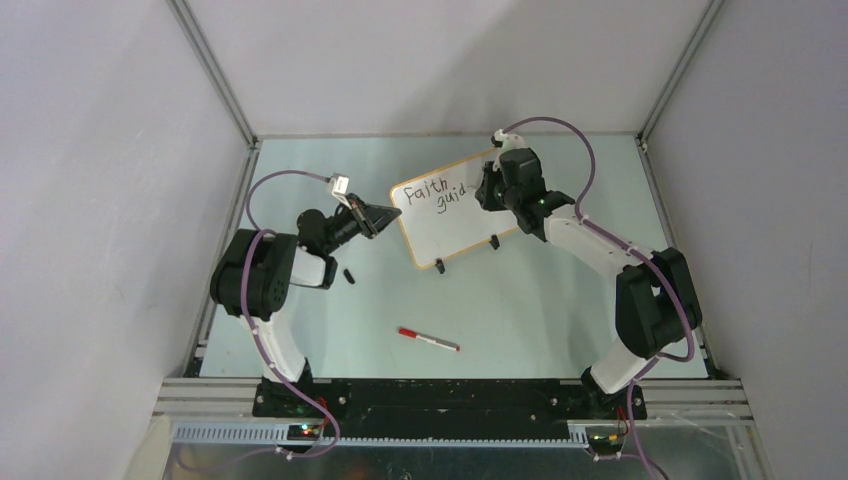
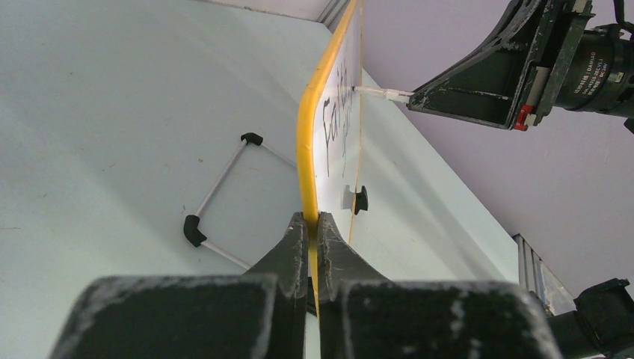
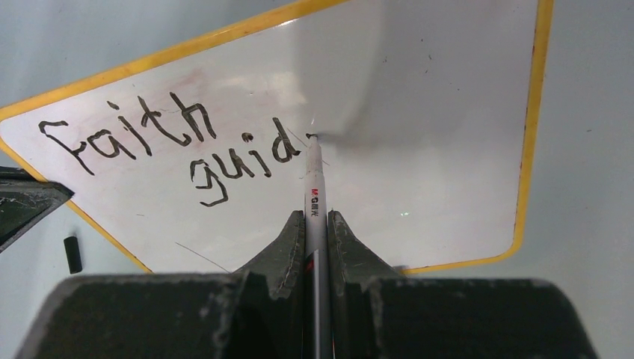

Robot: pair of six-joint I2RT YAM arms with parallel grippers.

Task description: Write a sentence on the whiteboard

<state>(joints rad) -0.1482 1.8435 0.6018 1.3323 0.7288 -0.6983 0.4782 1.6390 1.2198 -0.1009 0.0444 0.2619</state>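
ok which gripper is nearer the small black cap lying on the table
Left. The left gripper, clamped on the orange-framed whiteboard, sits just beyond the small black cap; the right gripper holds a marker to the board.

Whiteboard (image 3: 434,134) face: glossy, smooth white w/ soft glare + a few hairline scratches; its frame (image 2: 305,142) is smooth yellow-orange w/ slight sheen (wood or plastic, can't tell), and the sentence (image 3: 161,142) is dull black ink. L gripper (image 2: 312,220) & R gripper (image 3: 315,218): matt black plastic, grainy, edges scuffed whitish; the marker (image 3: 315,187) betw. the R fingers has a smooth, semi-gloss white plastic barrel. Tabletop (image 1: 540,300): matt pale-green sheet, v. smooth; wire stand (image 2: 221,183) by the board is thin bare metal rod w/ black plastic elbows.
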